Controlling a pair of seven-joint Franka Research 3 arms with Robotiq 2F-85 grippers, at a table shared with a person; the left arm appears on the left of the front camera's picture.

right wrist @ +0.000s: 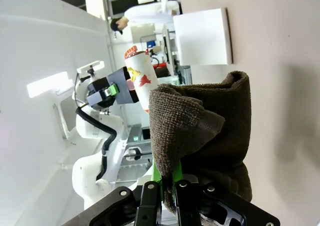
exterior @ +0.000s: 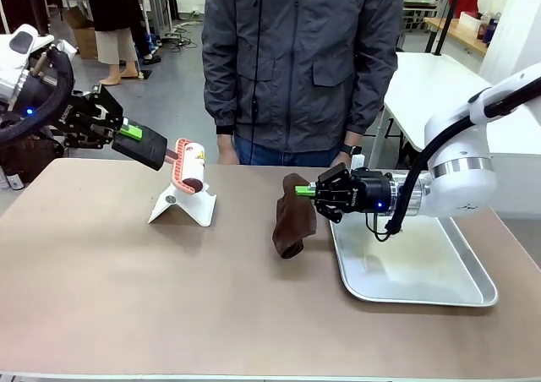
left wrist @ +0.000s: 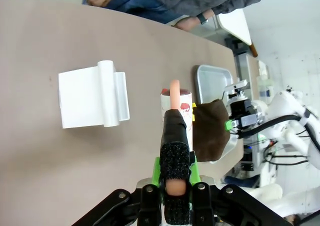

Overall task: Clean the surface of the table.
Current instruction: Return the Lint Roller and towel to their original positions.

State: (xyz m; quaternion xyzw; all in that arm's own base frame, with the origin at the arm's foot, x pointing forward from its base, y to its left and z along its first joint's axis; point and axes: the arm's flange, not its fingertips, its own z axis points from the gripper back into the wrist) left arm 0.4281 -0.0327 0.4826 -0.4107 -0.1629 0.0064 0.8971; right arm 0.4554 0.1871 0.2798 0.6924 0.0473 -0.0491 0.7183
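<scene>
The counter [exterior: 127, 297] is spread across the front view, its brownish-tan top reaching from the near edge to the person [exterior: 300, 61] who is stood at the far side. At the left, the left gripper [exterior: 135, 133] is closed on the black handle of a lint roller [exterior: 188, 165], which is held above the counter with its pink frame and printed roll pointing toward the middle. Just beneath the roller, a white folded stand [exterior: 182, 206] is set on the counter. In the left wrist view the stand [left wrist: 92, 101] is seen standing beside the roller [left wrist: 175, 103]. Right of the middle, a dark brown cloth [exterior: 293, 217] is pinched by the closed right gripper [exterior: 306, 191] and is hung so that its lower end is touching or nearly touching the counter. In the right wrist view the cloth [right wrist: 200, 136] is seen folded between the green pads. At the right, a silver tray [exterior: 423, 293] is placed on the counter, just beside the cloth.
</scene>
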